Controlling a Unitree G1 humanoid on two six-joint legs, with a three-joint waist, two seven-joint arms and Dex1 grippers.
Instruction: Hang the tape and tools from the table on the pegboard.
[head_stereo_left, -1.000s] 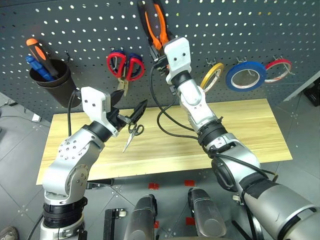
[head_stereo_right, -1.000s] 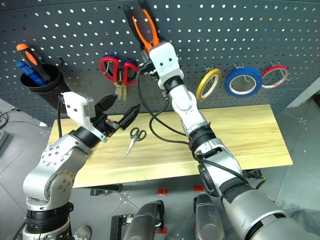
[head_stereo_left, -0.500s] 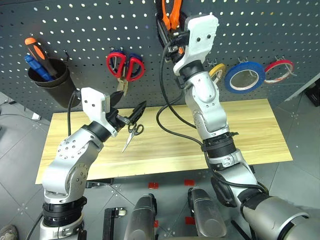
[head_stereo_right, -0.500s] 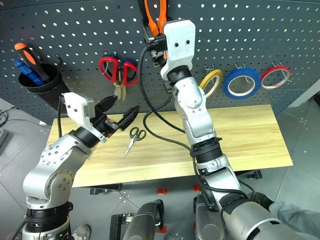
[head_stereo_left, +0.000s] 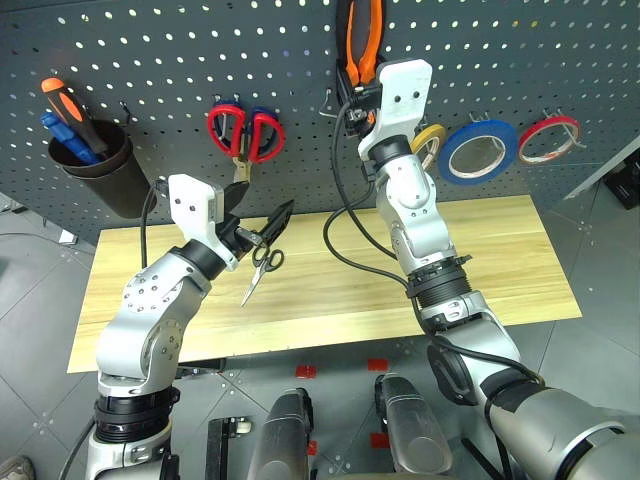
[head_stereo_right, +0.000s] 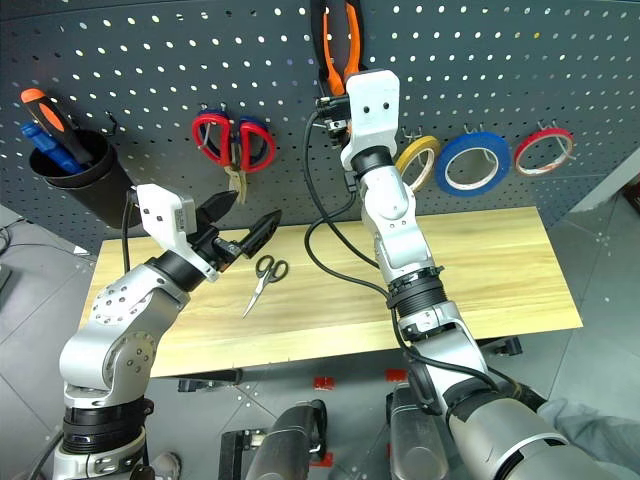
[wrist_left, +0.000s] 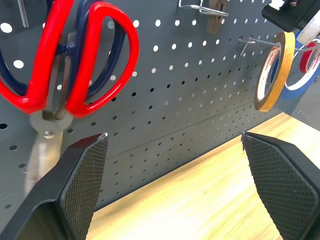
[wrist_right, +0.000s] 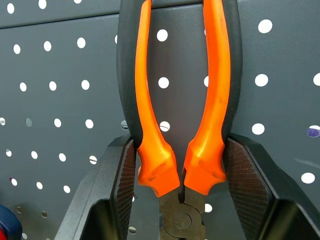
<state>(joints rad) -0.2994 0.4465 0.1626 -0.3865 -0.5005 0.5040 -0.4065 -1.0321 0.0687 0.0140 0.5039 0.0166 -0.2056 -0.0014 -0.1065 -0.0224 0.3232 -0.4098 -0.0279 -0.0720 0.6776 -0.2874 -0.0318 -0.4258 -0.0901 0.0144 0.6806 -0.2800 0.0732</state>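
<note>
My right gripper (wrist_right: 181, 165) is raised against the dark pegboard (head_stereo_left: 150, 60) and shut on the orange-and-black pliers (head_stereo_left: 360, 35). Its pads (wrist_right: 125, 175) press the handles just above the pivot, and the handles point up. The small black-handled scissors (head_stereo_left: 260, 270) lie on the wooden table (head_stereo_left: 500, 260). My left gripper (head_stereo_left: 262, 205) hovers open and empty just above and behind them, facing the board. The blue tape (head_stereo_left: 482, 150) hangs on a hook to the right of my right arm.
A yellow roll (head_stereo_left: 430, 140) and a thin red roll (head_stereo_left: 548, 138) hang on either side of the blue tape. Red-handled scissors (wrist_left: 65, 60) hang on the board ahead of my left gripper. A black cup (head_stereo_left: 95, 175) with an orange-and-black screwdriver hangs at far left.
My right arm has carried the pliers to the right along the pegboard and turned them more upright. The left gripper has stayed open in place over the scissors.
</note>
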